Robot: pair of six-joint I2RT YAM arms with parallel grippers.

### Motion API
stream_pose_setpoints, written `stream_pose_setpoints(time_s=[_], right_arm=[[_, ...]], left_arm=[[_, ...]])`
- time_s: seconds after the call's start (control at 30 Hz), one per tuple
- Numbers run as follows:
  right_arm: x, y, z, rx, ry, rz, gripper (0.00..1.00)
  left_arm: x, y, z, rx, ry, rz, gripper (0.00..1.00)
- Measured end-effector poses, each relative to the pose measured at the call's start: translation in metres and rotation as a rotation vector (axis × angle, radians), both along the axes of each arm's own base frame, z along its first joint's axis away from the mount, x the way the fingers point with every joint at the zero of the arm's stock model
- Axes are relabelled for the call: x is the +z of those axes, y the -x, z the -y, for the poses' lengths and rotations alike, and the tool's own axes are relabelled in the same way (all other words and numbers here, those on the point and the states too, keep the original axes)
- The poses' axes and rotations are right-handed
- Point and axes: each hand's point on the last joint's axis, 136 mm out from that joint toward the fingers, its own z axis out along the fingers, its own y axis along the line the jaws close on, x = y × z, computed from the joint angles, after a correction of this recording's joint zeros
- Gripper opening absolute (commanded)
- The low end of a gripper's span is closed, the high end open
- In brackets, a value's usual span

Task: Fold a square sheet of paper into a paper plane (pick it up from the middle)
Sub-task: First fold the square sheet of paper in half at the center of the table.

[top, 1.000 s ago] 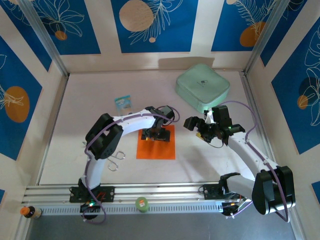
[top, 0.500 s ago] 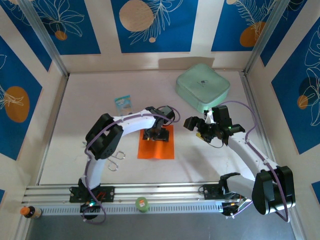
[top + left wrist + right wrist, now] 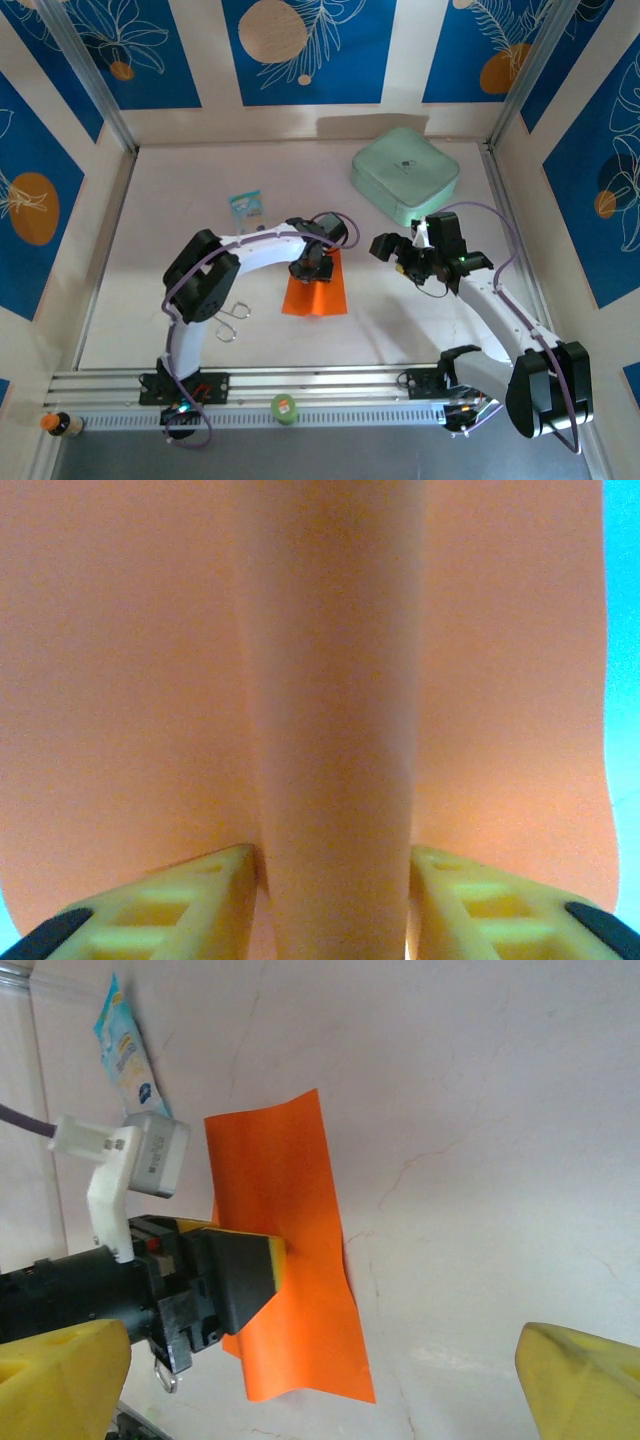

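The square sheet of paper (image 3: 318,293) is bright orange and lies mid-table, bunched narrower with its side edges lifted. My left gripper (image 3: 310,268) bears down on its middle, closing on a raised ridge of the paper. In the left wrist view that ridge (image 3: 335,730) runs up between the two yellow fingers (image 3: 200,900), which press against both its sides. From the right wrist camera I see the sheet (image 3: 290,1190) under the left gripper's black finger and yellow pad (image 3: 268,1260). My right gripper (image 3: 395,255) hovers just right of the sheet, open and holding nothing; its yellow fingertips (image 3: 70,1370) stand far apart.
A mint-green box (image 3: 405,172) sits at the back right, close behind the right gripper. A small blue-and-white packet (image 3: 245,205) lies at the back left of the sheet. A metal ring (image 3: 232,315) lies near the left arm. Patterned walls fence the table.
The left gripper's jaws are closing on the sheet's middle, drawing it into a ridge, so the sheet looks narrower and its edges have lifted. The right arm has barely moved.
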Motion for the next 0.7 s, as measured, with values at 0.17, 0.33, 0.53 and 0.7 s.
stream_pose_setpoints(time_s=[0.17,0.33,0.53,0.7], right_arm=[[-0.007,0.004,0.014,-0.045,0.087,-0.031,0.99],[0.007,0.0,0.023,-0.077,0.116,0.022,0.99],[0.022,-0.007,0.035,-0.131,0.064,0.059,0.99],[0.025,-0.012,0.042,-0.161,-0.031,0.064,0.99]], left_arm=[[0.029,0.002,0.022,-0.049,0.181,0.046,0.41],[0.07,-0.001,0.053,-0.093,0.451,0.068,0.4],[0.082,-0.001,0.072,-0.091,0.714,-0.008,0.39],[0.095,0.002,0.084,-0.116,0.84,-0.049,0.4]])
